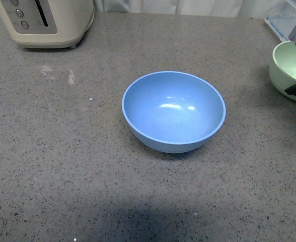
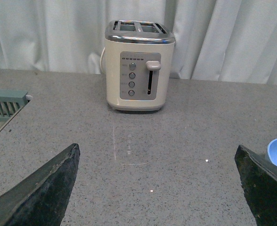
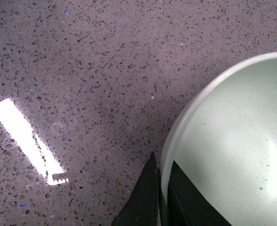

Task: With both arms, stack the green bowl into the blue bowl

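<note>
Your right gripper (image 3: 163, 164) is pinched on the green bowl's (image 1: 288, 64) rim at the worktop's (image 1: 62, 166) right edge. Left gripper (image 2: 157, 148) is wide open and empty. Lift level, centre over the blue bowl (image 1: 173, 108) mid-worktop, then lower slowly.

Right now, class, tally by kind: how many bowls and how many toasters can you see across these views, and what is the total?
Bowls: 2 (round light-blue matte bowl, round pale mint-green matte bowl)
Toasters: 1 (cream two-slot toaster)
Total: 3
</note>
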Motion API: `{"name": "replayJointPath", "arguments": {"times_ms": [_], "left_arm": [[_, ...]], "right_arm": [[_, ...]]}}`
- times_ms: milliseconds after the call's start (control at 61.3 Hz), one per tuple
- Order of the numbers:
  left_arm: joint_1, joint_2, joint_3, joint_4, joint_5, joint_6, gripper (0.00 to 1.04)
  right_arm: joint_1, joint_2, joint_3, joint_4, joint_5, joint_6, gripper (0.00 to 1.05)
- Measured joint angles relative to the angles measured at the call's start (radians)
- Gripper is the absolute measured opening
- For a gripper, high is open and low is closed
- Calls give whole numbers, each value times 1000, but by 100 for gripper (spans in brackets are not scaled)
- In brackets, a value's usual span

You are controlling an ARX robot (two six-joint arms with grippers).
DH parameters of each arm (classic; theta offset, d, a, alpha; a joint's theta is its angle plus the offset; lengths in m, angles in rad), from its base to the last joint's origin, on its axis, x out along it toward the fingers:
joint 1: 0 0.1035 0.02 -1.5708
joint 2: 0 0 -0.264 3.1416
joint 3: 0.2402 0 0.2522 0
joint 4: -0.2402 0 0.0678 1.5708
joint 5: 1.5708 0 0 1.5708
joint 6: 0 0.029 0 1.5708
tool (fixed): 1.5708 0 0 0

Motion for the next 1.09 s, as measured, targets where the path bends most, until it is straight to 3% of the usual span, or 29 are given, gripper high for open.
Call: {"name": "replayJointPath", "arguments": {"times_ms": [163, 326, 506, 702, 1093], "left_arm": [[0, 0, 0, 0, 0, 0, 98], [0, 0, 0, 0, 0, 0, 98], [0, 0, 0, 0, -1, 0, 98], [0, 0, 0, 0, 0, 0, 98], [0, 0, 0, 0, 0, 0, 98]], "right_arm": [[6, -10, 12, -9, -12, -11, 1], [69, -104, 66, -102, -73, 10, 1], [255, -282, 92, -343, -194, 2, 1], [363, -325, 45, -456, -217, -30, 1], [454, -305, 8, -404, -216, -43, 1]]}}
